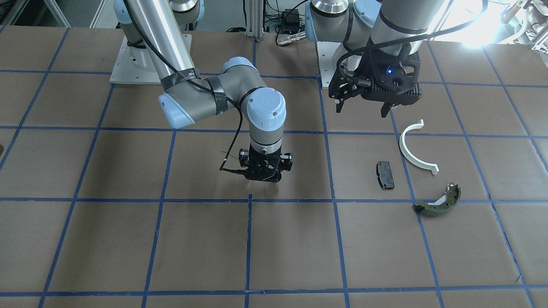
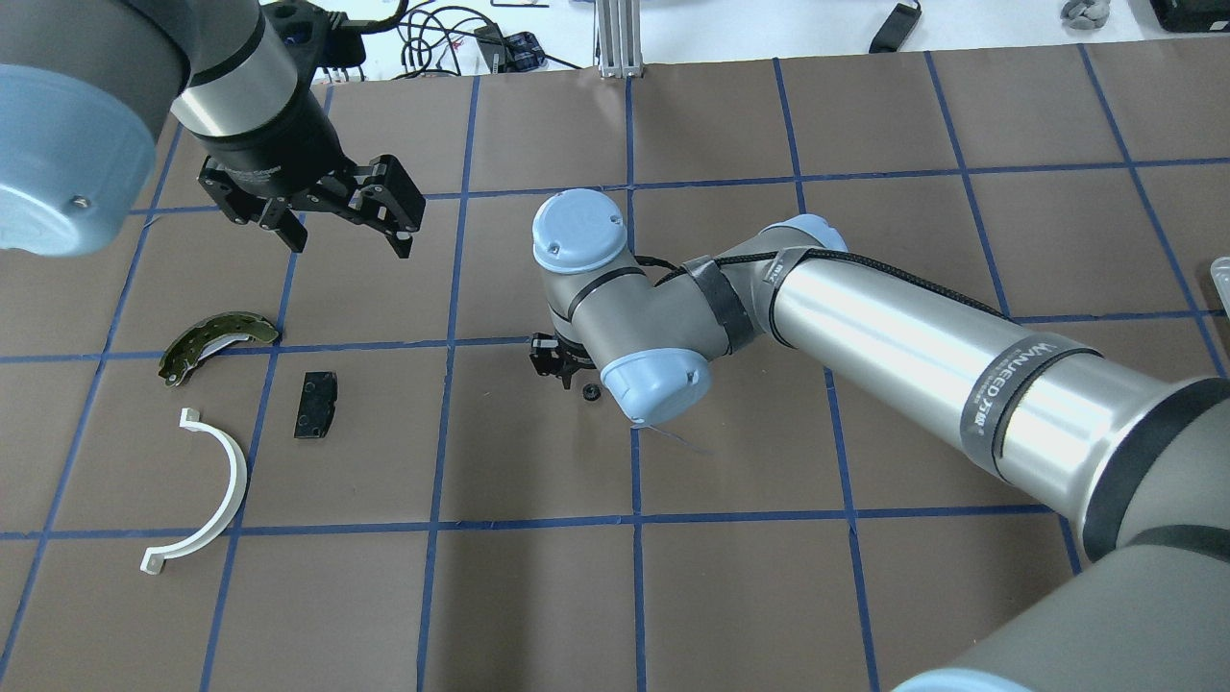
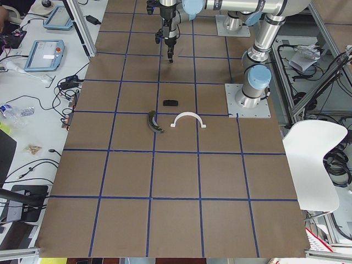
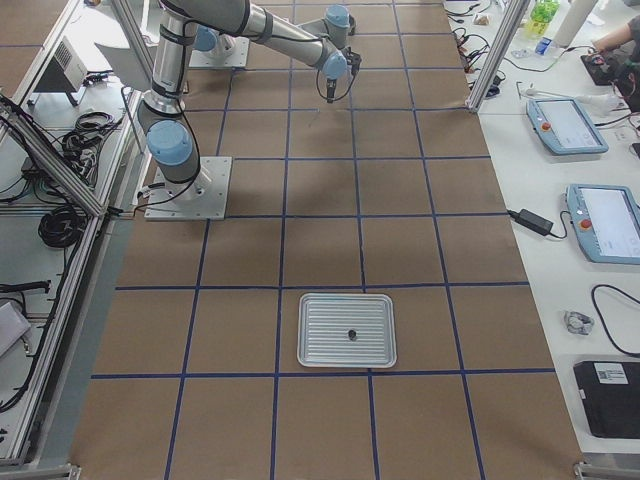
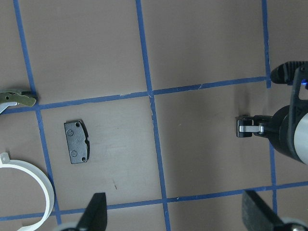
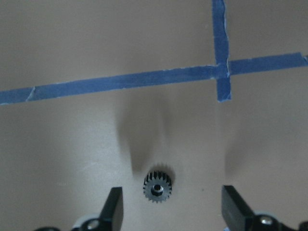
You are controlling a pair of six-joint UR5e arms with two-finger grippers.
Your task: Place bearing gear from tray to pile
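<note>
Brown table (image 1: 107,244) gridded with blue tape (image 1: 248,244), a white chair (image 3: 316,165) beside it.

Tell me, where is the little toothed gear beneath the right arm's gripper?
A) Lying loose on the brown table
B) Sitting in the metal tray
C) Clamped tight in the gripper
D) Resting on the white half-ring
A: in the right wrist view the gear lies flat on the table, and the open right gripper straddles it without touching it.
</note>
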